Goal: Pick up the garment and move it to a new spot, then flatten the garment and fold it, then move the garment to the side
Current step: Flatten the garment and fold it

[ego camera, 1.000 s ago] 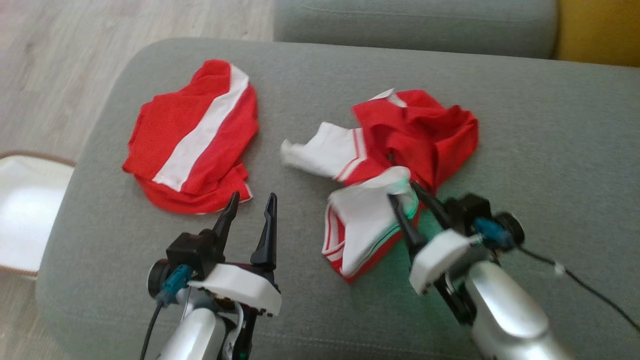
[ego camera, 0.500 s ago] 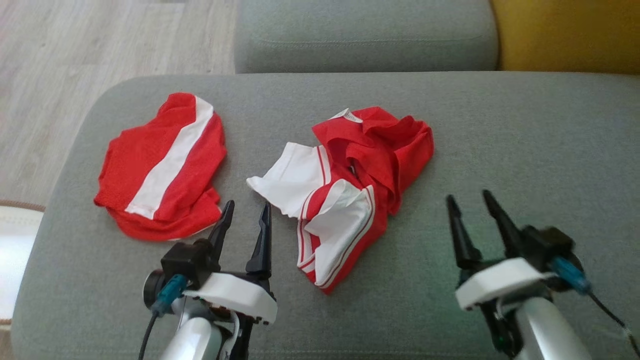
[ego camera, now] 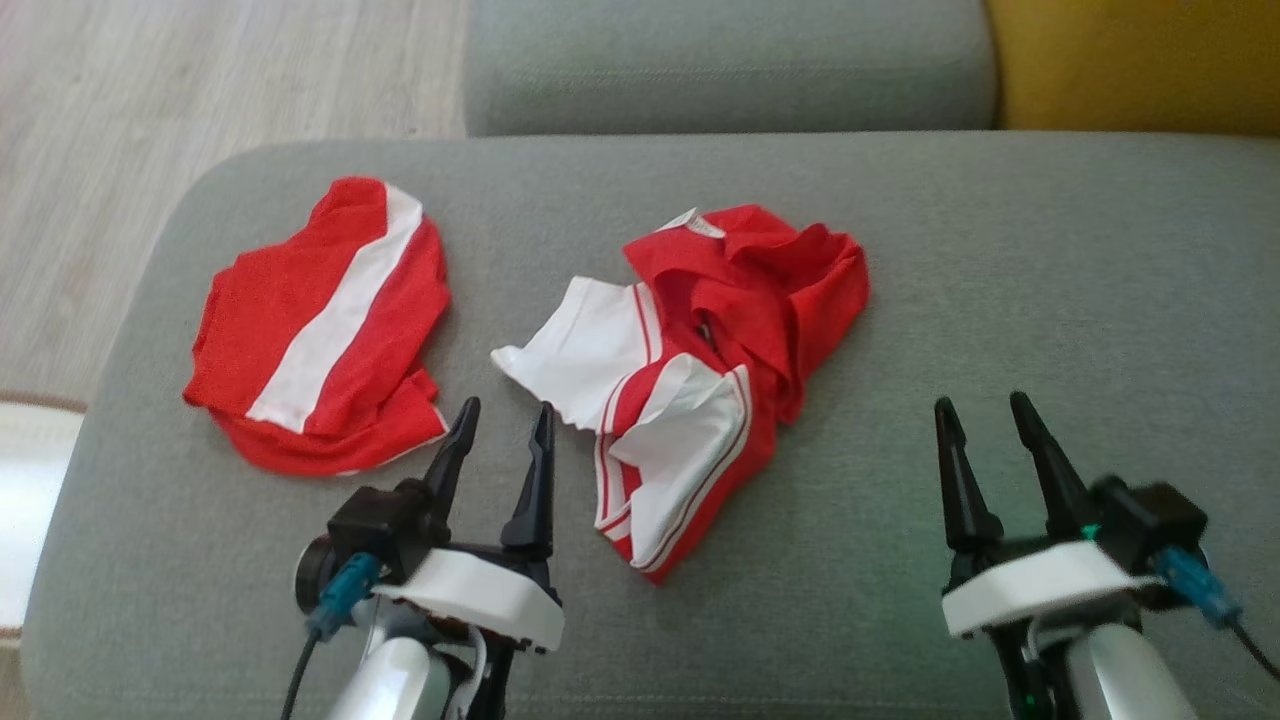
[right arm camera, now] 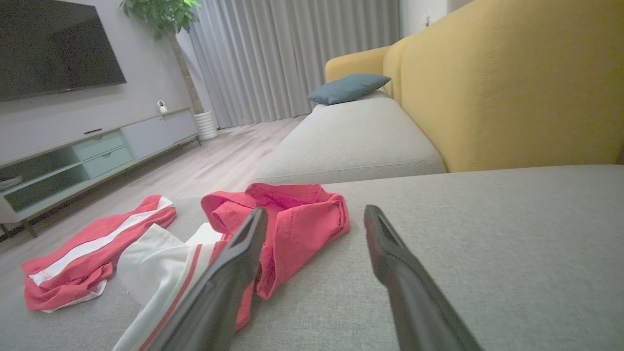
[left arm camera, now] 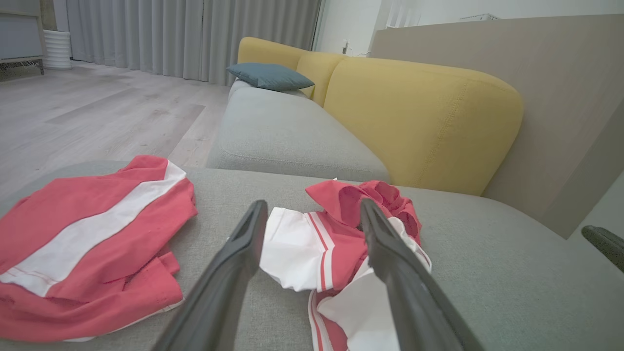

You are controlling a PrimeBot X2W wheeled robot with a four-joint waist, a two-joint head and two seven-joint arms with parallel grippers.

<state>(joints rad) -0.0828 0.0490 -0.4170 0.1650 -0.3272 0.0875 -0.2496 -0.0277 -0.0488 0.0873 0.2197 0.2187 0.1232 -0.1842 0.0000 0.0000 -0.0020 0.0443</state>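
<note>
So the crumpled red-and-white garment (ego camera: 700,350) is lying in a heap around the middle of the grey sofa seat (ego camera: 1050,280), with the white panels flopping toward the robot. Another red garment with a white stripe (ego camera: 320,320) is sitting well off to the left, looking roughly folded. Both grippers are hovering at the near edge: the left gripper (ego camera: 505,412) just beside the heap's white corner, the right gripper (ego camera: 981,402) apart from it over bare cushion. Jaws on both are standing wide and holding nothing. I'm guessing the moving bit is done and flattening is coming up. The next move is calling for each gripper to pinch an opposite edge and pull the cloth out flat, without grabbing several layers at once.
</note>
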